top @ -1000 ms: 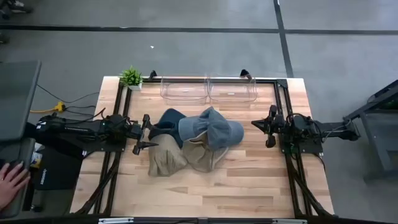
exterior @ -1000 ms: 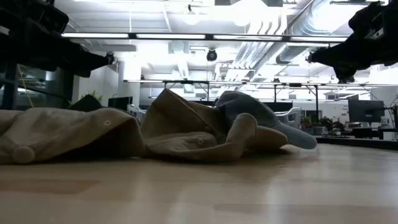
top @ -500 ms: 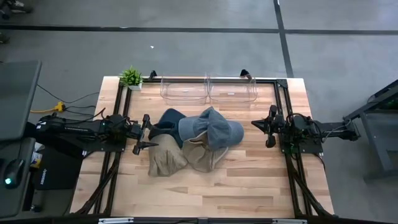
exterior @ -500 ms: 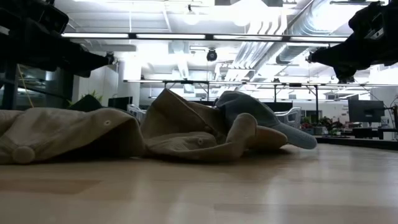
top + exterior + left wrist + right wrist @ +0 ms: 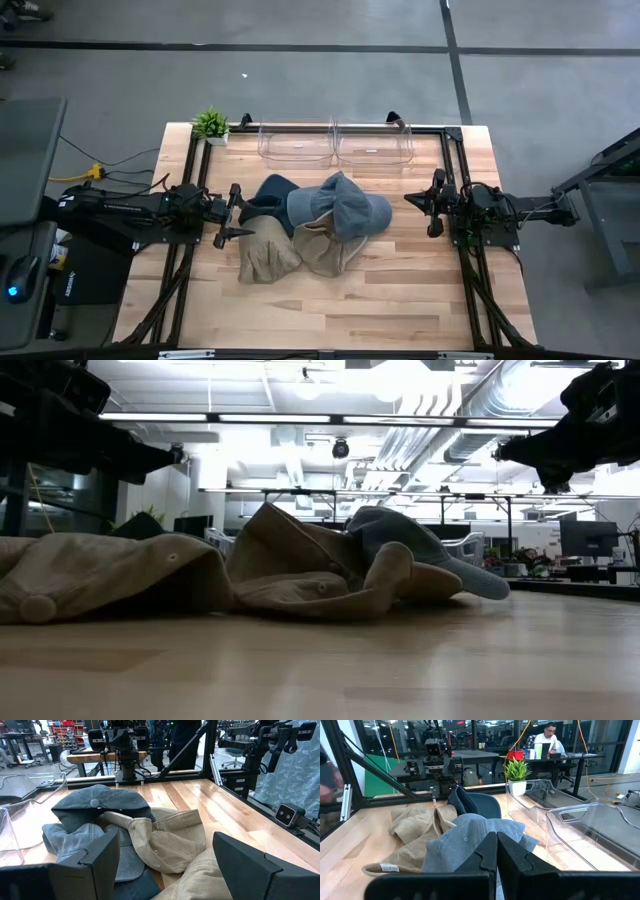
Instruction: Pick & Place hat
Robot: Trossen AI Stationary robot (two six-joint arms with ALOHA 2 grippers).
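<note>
The left gripper (image 5: 228, 215) has its fingers spread wide apart, holding nothing. It hangs just beside the pile of hats (image 5: 315, 228), likely set to grab one. The right gripper (image 5: 432, 203) is pressed together, empty, waiting near the blue hat (image 5: 345, 208). The hats lie in the middle of the table (image 5: 400, 300). Two clear bins (image 5: 335, 145) sit at the far edge, with bare wood near the front edge.
</note>
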